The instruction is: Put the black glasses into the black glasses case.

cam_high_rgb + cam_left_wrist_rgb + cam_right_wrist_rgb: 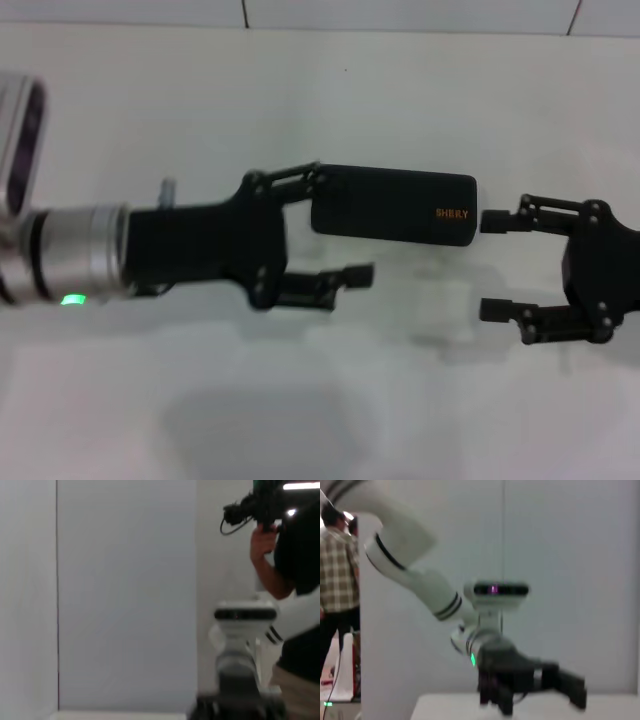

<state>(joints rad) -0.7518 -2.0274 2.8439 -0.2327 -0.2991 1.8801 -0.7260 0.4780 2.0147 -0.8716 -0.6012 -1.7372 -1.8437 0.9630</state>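
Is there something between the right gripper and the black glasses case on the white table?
Nothing visible stands between them. In the head view the open right gripper faces the lettered end of the closed oblong black glasses case, with only bare white table in the narrow gap. The open left gripper sits at the case's other end.

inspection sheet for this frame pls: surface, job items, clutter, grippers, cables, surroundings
Surface: white table, bare where visible.
Job's things: black glasses case shut, lid lettering up; glasses not seen.
Clutter: nothing seen.
Grippers: left gripper open at the case's left end, upper finger well above it; right gripper open just off its right end.
Cables: nothing seen on the table.
Surroundings: pale walls; person in plaid shirt; person with camera.
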